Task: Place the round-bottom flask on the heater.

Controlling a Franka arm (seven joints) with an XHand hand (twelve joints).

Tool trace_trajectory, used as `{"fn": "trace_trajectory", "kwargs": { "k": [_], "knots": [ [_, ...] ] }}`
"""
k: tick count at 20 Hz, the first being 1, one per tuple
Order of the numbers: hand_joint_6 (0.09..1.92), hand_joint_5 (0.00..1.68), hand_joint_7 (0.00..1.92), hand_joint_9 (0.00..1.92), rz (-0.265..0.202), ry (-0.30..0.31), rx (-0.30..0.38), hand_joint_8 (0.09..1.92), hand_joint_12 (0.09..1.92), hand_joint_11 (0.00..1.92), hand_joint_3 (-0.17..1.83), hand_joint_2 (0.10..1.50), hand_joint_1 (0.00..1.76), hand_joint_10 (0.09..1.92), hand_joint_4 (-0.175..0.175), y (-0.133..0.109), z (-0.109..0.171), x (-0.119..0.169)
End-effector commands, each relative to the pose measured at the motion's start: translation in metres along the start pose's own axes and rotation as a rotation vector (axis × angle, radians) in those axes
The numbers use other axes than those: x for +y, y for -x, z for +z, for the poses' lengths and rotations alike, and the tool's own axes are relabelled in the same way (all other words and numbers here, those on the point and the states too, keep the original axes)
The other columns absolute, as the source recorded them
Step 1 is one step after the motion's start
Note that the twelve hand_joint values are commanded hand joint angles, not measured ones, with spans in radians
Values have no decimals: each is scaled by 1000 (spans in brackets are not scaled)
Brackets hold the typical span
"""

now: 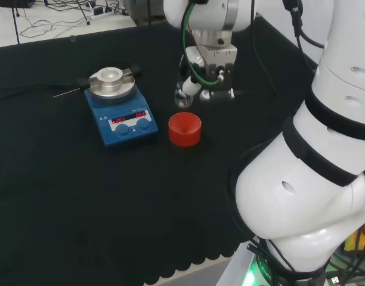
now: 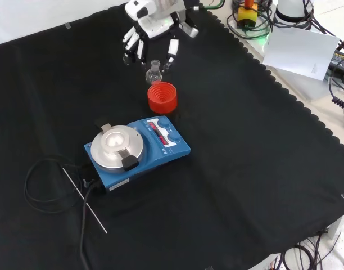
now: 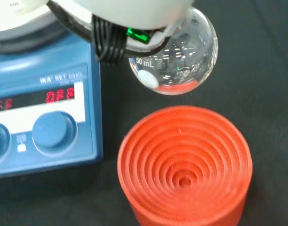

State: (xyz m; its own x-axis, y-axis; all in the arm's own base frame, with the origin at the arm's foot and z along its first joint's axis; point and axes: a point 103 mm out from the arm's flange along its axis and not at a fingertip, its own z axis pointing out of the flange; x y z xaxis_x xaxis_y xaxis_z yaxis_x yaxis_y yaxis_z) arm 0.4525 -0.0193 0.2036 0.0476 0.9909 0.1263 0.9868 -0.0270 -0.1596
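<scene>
A small clear round-bottom flask (image 1: 183, 96) (image 2: 154, 72) (image 3: 180, 52) hangs upright in the air well above the cloth, beside the red ribbed stand (image 1: 184, 129) (image 2: 162, 97) (image 3: 184, 165). My hand (image 1: 217, 76) (image 2: 153, 27) (image 3: 134, 12) reaches down over it, fingers pinching the flask near its neck. The blue heater (image 1: 120, 113) (image 2: 137, 149) (image 3: 40, 110) with its round silver plate stands to the left of the stand in the head view and nearer than it in the front view. The flask's neck is hidden in the wrist view.
A thin metal rod (image 1: 68, 92) (image 2: 85, 199) and a black cable (image 2: 40, 188) lie by the heater. A black clip (image 2: 130, 161) sits at the plate's edge. The cloth's scalloped edge (image 2: 307, 112) runs along the front view's right, with a white sheet (image 2: 298, 50) beyond.
</scene>
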Motion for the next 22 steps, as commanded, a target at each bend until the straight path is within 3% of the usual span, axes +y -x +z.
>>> {"fn": "trace_trajectory", "kwargs": {
  "k": [1,11,22],
  "knots": [
    [858,1184,373,661,-4,13,-5,679,1328,385,721,666,1146,591,-9,-18,-37,15],
    [867,1180,363,657,-73,17,-25,677,1329,387,727,665,1144,590,-3,-55,-70,67],
    [874,1177,360,657,-184,-39,-47,678,1330,389,730,665,1143,591,1,-108,-62,126]
  ]
}}
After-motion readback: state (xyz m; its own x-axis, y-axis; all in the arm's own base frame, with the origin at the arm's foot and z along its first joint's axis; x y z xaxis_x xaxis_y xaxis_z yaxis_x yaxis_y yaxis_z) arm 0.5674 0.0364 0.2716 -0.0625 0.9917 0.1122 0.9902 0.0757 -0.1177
